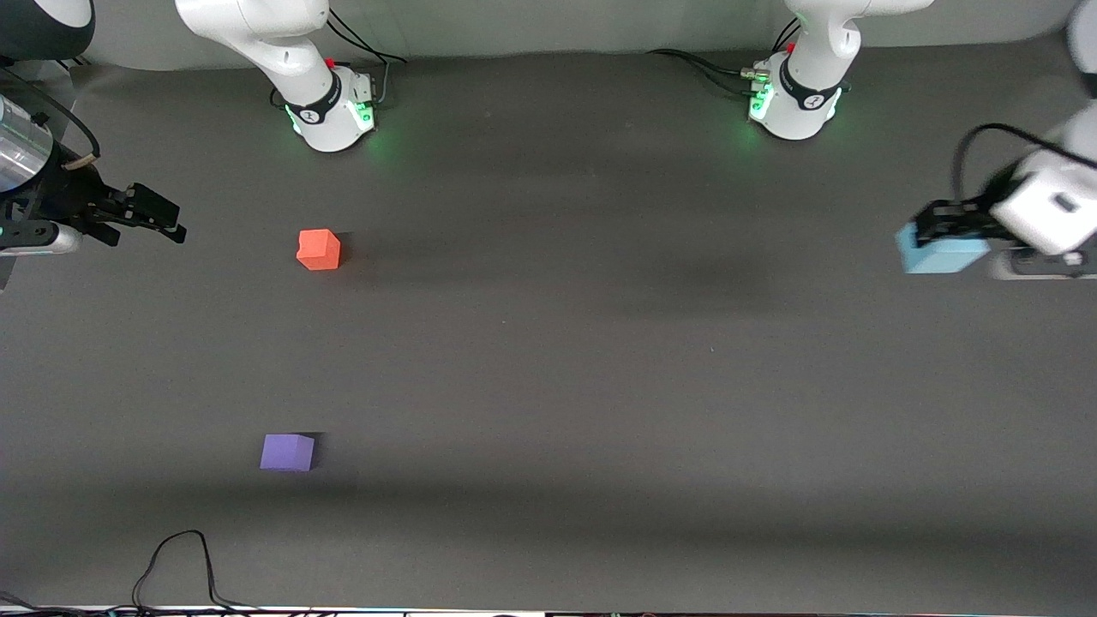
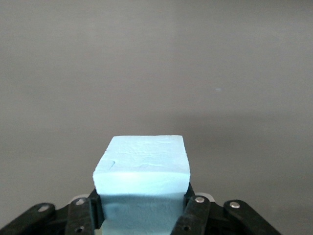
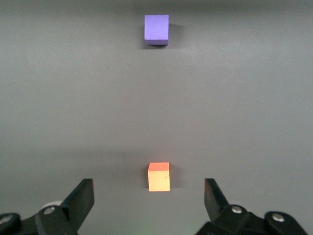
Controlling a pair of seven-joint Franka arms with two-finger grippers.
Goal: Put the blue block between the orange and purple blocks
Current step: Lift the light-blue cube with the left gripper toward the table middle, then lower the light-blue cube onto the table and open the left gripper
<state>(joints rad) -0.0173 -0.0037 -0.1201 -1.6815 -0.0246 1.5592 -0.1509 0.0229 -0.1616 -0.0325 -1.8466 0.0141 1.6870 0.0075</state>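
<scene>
While the left gripper (image 1: 930,224) has its jaws clamped on the blue block (image 1: 941,254) at the left arm's end of the desk (image 1: 548,343), ready for carrying, the orange block (image 1: 319,249) and purple block (image 1: 287,452) sit well apart, leaving room between. The right gripper (image 1: 146,218) waits, jaws wide and empty. No containers show.

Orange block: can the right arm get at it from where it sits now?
Probably yes. The right gripper is open at its own end of the table, and the orange block stands alone on the mat with nothing between them. The purple block sits well apart, nearer the front camera.
</scene>
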